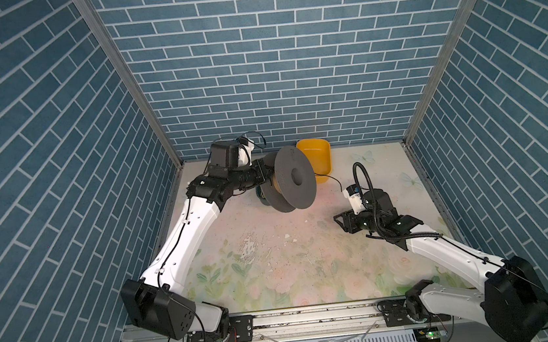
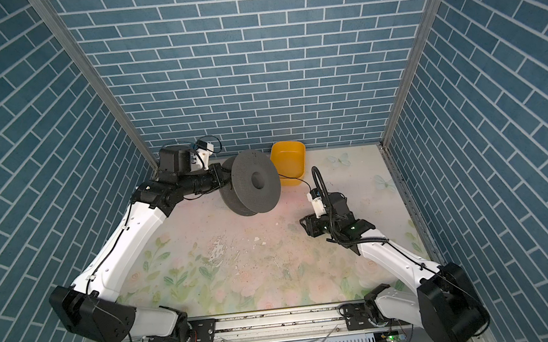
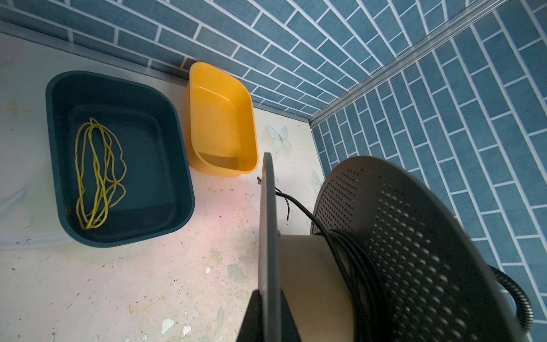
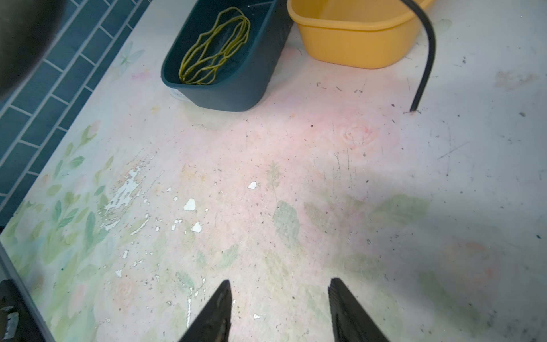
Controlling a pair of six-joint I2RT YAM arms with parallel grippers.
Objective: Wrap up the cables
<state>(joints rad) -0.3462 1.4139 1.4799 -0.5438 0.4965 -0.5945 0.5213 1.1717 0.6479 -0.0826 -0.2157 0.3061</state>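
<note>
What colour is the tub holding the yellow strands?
Dark teal. The tub shows best in the left wrist view.

Your left arm (image 1: 184,245) and right arm (image 1: 445,258) wear white shells with black joints; a ribbed black hose (image 1: 369,183) arches at centre-right.

The grey spool (image 1: 288,191), trailing cable (image 1: 332,177) and yellow tub (image 1: 320,160) are blocking both top views' upper centre; the tabletop (image 1: 274,264) below is lying open.
</note>
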